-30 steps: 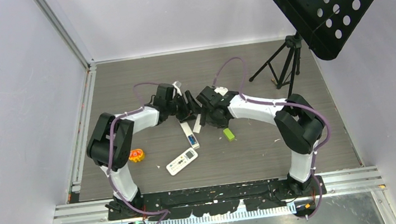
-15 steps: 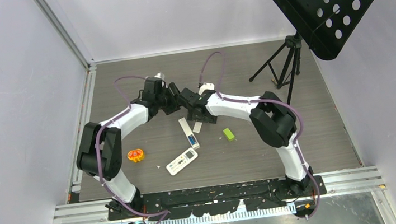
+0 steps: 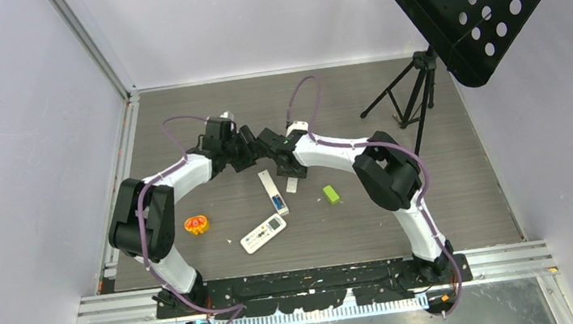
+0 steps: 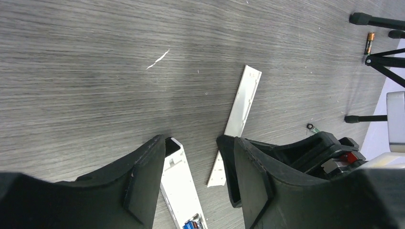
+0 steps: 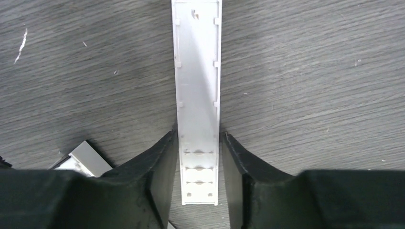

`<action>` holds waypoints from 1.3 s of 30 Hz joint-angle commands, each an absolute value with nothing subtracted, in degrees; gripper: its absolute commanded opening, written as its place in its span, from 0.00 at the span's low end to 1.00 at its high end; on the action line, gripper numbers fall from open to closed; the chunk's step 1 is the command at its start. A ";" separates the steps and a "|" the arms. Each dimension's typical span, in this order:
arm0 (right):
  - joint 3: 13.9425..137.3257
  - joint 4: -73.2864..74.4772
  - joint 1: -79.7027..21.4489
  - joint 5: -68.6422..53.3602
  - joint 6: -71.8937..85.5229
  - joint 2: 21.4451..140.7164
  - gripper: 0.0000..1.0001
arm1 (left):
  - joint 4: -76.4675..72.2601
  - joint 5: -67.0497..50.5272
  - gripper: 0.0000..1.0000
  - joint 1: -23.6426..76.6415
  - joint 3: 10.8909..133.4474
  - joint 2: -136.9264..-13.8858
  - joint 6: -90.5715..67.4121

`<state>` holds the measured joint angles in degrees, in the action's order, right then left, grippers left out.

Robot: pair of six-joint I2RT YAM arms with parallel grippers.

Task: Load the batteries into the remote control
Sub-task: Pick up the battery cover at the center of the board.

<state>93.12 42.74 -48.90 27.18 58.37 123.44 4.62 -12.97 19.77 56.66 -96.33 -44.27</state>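
Right claw [image 5: 198, 143] pinched the white battery cover [image 5: 197, 71] by its long edges where it lay flat. Left claw [image 4: 192, 140] hung spread and empty over the open remote [image 4: 179, 186]. Two blue batteries [image 4: 191, 224] sat in the remote's bay, and a dark battery [image 4: 368, 42] lay far off by the stand's feet [image 4: 377, 21]. I judged the cover should be fitted onto the remote, closing the bay over the cells.

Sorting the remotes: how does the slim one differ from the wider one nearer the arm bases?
The slim remote is long and narrow; the wider remote is shorter and broader. The slim remote lies back up, two blue cells showing in it; the wider remote lies buttons up. Both are white and lie flat.
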 commanded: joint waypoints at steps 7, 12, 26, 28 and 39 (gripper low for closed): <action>81.33 36.22 -48.01 19.71 54.92 116.63 0.26 | -1.06 -24.57 0.58 19.90 58.08 -97.56 -44.50; 76.83 31.87 -47.99 16.56 50.27 111.48 0.25 | -2.89 -29.55 0.58 21.64 59.98 -103.33 -46.02; 64.56 18.55 -47.71 8.47 45.37 102.40 0.25 | -2.20 -28.99 0.61 26.72 63.05 -111.53 -46.21; 63.36 16.87 -47.36 7.85 45.67 101.91 0.25 | -1.00 -28.41 0.61 27.17 63.41 -111.86 -45.74; 54.98 4.47 -45.32 6.34 47.04 98.17 0.25 | 3.46 -26.16 0.53 29.01 63.19 -111.77 -44.38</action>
<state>57.10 11.35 -45.89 6.66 46.63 100.84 -0.67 -27.86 27.97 62.89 -110.59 -45.98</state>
